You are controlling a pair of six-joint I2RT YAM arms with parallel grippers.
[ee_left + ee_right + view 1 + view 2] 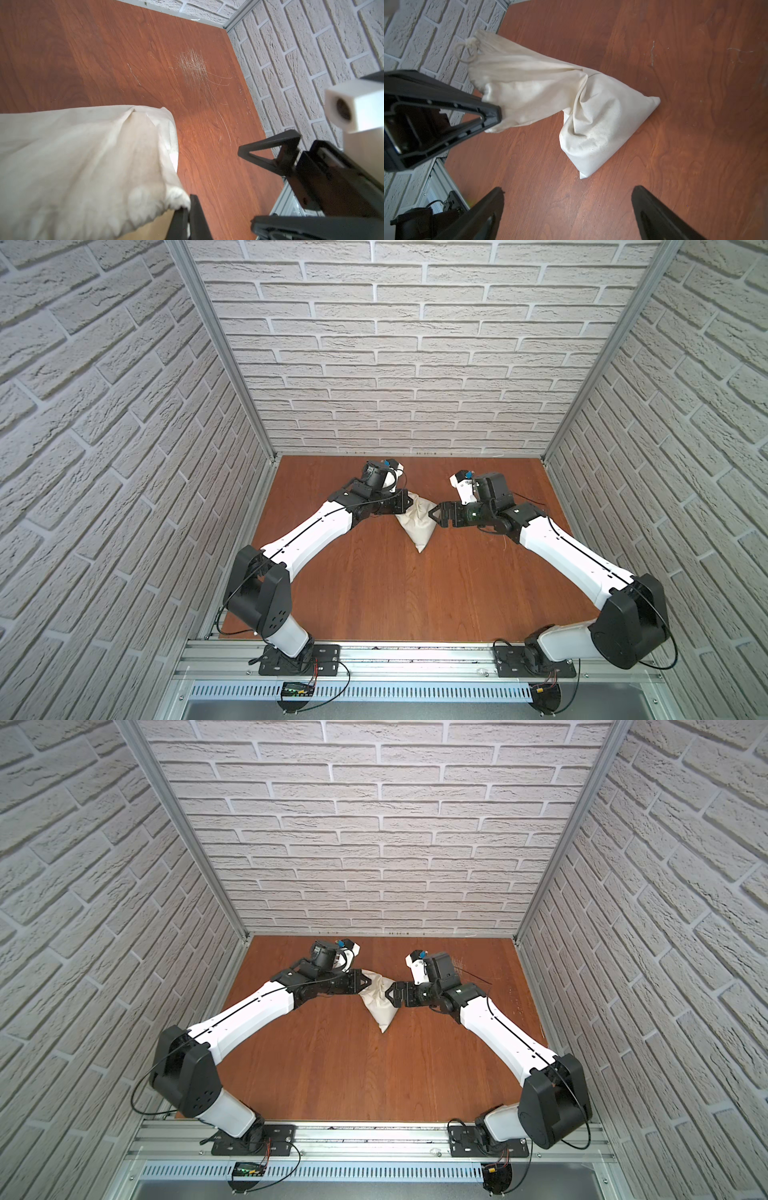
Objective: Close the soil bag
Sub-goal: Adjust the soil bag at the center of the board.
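The left gripper (409, 501) pinches the soil bag (417, 529) by its top edge in its jaws above the bench (374, 593), the right gripper (433, 515) just beside it, jaws spread wide.

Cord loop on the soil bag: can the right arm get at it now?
Probably yes. The cord loop hangs free at the hem of the soil bag, and the right gripper faces it with open jaws. The left gripper, shut on the hem nearby, leaves little room.

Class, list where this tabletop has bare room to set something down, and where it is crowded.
Bare: the wide stretch of table from soil bag to front rail; a strip along the back wall. Crowded: around the bag, between left gripper and right gripper.
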